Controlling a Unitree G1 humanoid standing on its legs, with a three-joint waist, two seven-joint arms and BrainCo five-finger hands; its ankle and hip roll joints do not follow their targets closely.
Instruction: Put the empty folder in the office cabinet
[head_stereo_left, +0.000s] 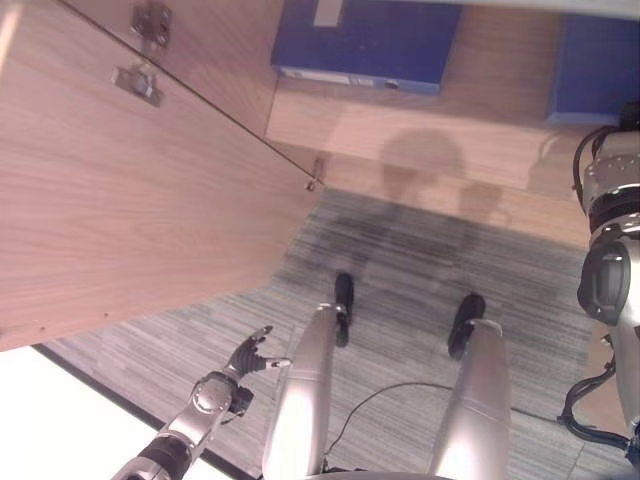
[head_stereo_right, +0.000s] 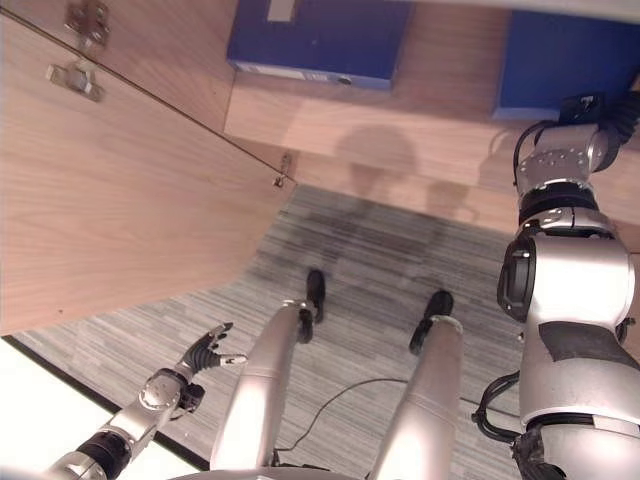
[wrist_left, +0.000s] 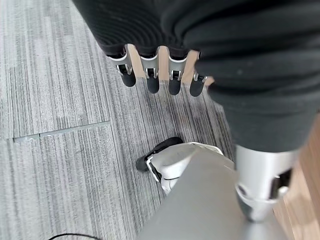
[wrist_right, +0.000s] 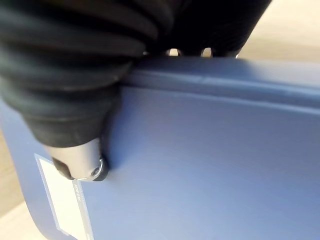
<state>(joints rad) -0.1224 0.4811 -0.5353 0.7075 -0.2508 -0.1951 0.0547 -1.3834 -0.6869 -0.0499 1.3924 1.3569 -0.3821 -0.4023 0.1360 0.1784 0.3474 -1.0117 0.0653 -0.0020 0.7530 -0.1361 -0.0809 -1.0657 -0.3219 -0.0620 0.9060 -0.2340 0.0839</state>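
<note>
Left eye view, and far over on the left the open cabinet door (head_stereo_left: 120, 200) swings out toward us, pale wood, its metal hinges (head_stereo_left: 140, 60) showing near the top. Low down, below that door, the left hand (head_stereo_left: 252, 352) hangs over the grey striped carpet (head_stereo_left: 400, 270), fingers straight and spread, holding nothing; the left wrist view confirms it, dark-tipped fingers (wrist_left: 152, 82) in a loose row above the floor. Moving across to the middle, up in the cabinet, a blue folder (head_stereo_left: 365, 45) lies on the wooden shelf (head_stereo_left: 400, 130), a pale label on its spine. Now the right side: a second blue folder (head_stereo_right: 565, 60) sits on the same shelf, well apart from the first, and the right arm reaches up to it. In the right wrist view the right hand (wrist_right: 80, 160) is pressed against that folder's blue cover, thumb flat on the face beside a white label (wrist_right: 62, 200), fingers hooked over the top edge, so it is clamped on the folder, which is already inside the cabinet on the shelf.
</note>
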